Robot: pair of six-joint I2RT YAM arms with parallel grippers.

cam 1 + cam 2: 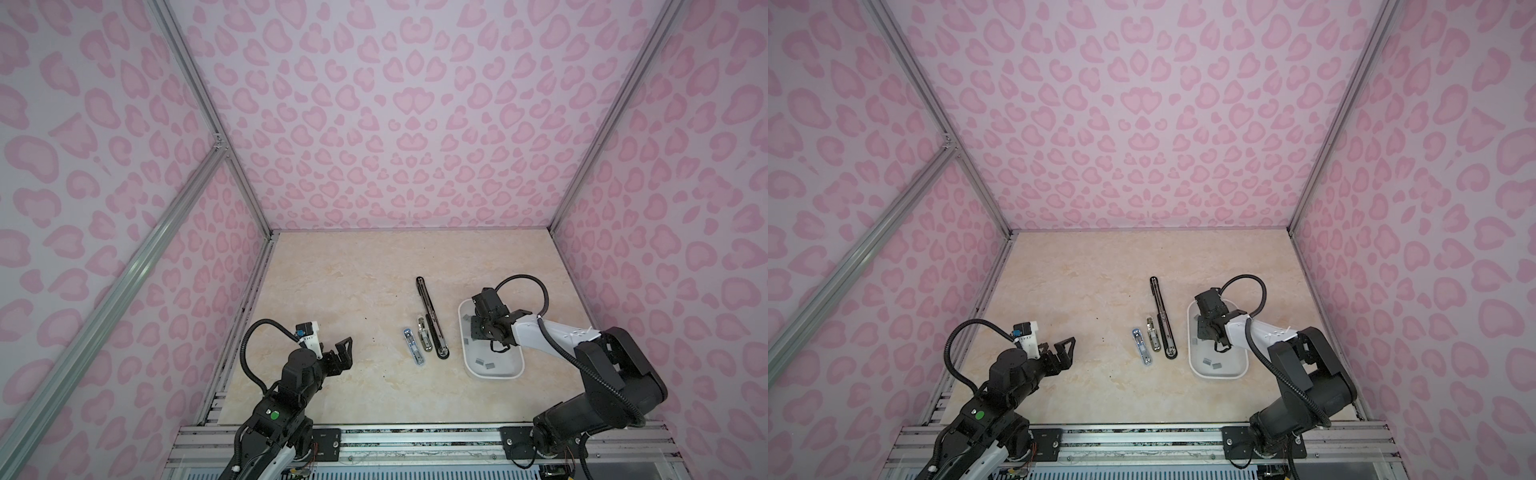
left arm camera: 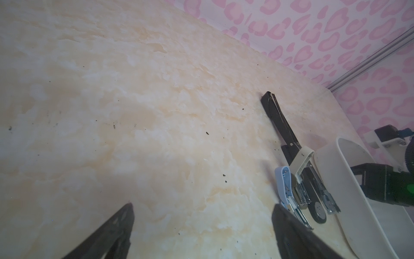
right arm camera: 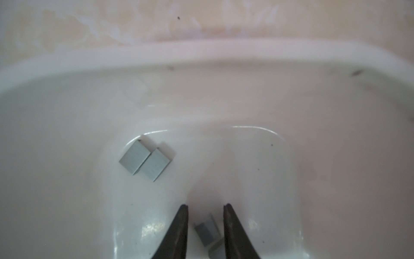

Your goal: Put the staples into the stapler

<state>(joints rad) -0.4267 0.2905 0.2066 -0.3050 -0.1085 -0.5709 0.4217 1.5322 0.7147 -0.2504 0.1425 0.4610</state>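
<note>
Three staplers lie opened side by side mid-table: a long black one [image 1: 430,318], a cream one [image 1: 424,334] and a blue one [image 1: 412,347]. Several grey staples [image 1: 486,365] lie in a white tray [image 1: 494,377] to their right. My right gripper [image 3: 206,205] reaches down into the tray. Its jaws stand narrowly apart around one staple strip [image 3: 207,231], with a gap still showing on one side. Two more strips [image 3: 145,160] lie side by side further along the tray floor. My left gripper [image 1: 344,352] hovers wide open over bare table left of the staplers, holding nothing.
Pink-patterned walls enclose the table on three sides. A metal rail [image 1: 415,440] runs along the front edge by the arm bases. The tray stands close beside the black stapler. Small dark specks dot the marbled tabletop [image 2: 156,134].
</note>
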